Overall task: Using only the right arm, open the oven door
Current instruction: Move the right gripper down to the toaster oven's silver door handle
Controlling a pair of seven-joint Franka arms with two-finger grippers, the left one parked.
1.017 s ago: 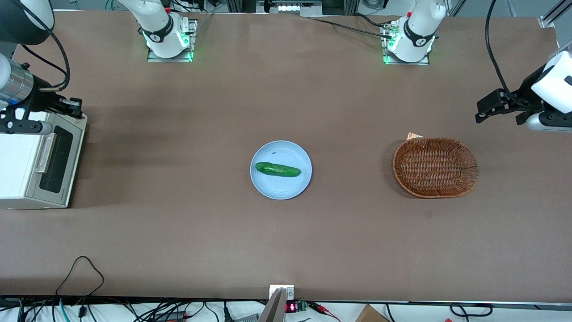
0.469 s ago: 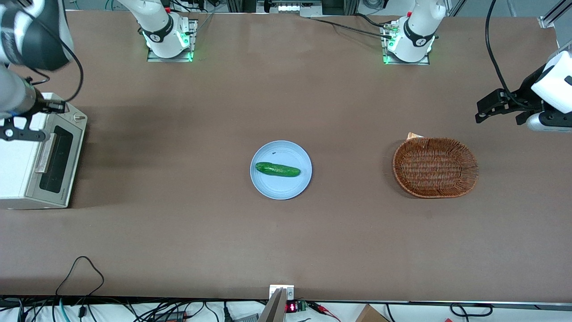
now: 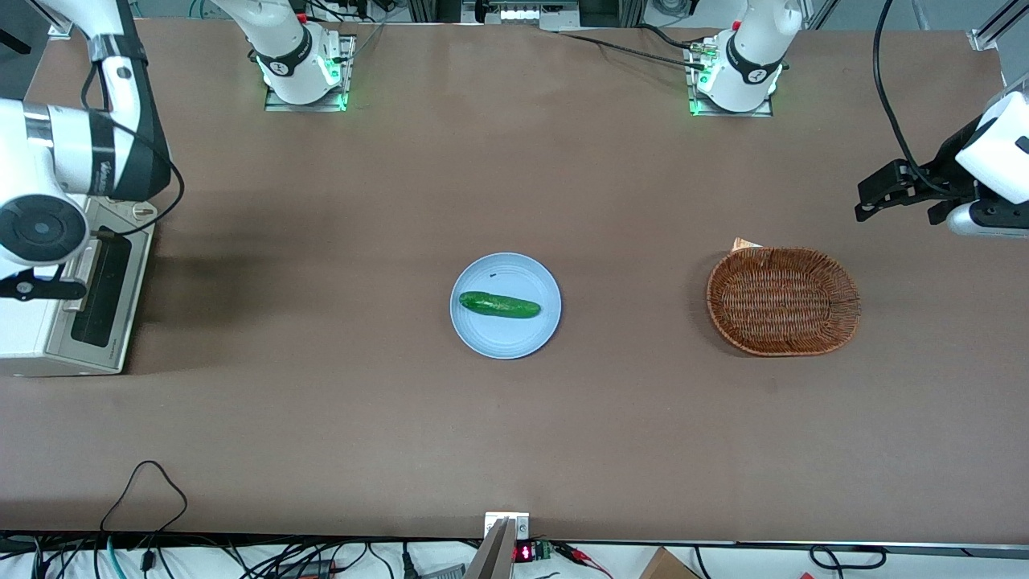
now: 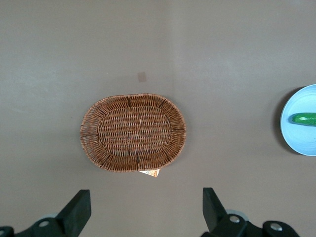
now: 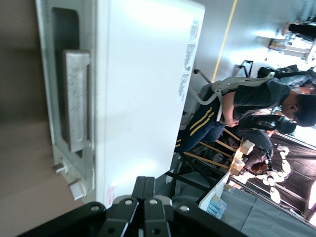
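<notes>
The oven door [image 3: 103, 299] is a silver panel with a dark window and a bar handle [image 3: 77, 277]; it stands closed on the white toaster oven [image 3: 24, 334] at the working arm's end of the table. The right arm [image 3: 48, 153] reaches over the oven's top, its round wrist joint above the handle's farther end. My gripper [image 5: 146, 180] is shut and empty, held over the oven's white top beside the door edge. The right wrist view shows the door [image 5: 48, 79] and its handle [image 5: 76, 98], not touched by the fingers.
A blue plate [image 3: 505, 338] with a cucumber [image 3: 498, 305] lies mid-table. A wicker basket [image 3: 783, 301] lies toward the parked arm's end. Oven knobs [image 5: 76, 188] sit at the door's end. People and equipment stand past the table edge.
The right arm has swung and turned over the oven: its wrist moved nearer the front camera, from the oven's farther corner to above the handle. The door has stayed closed.
</notes>
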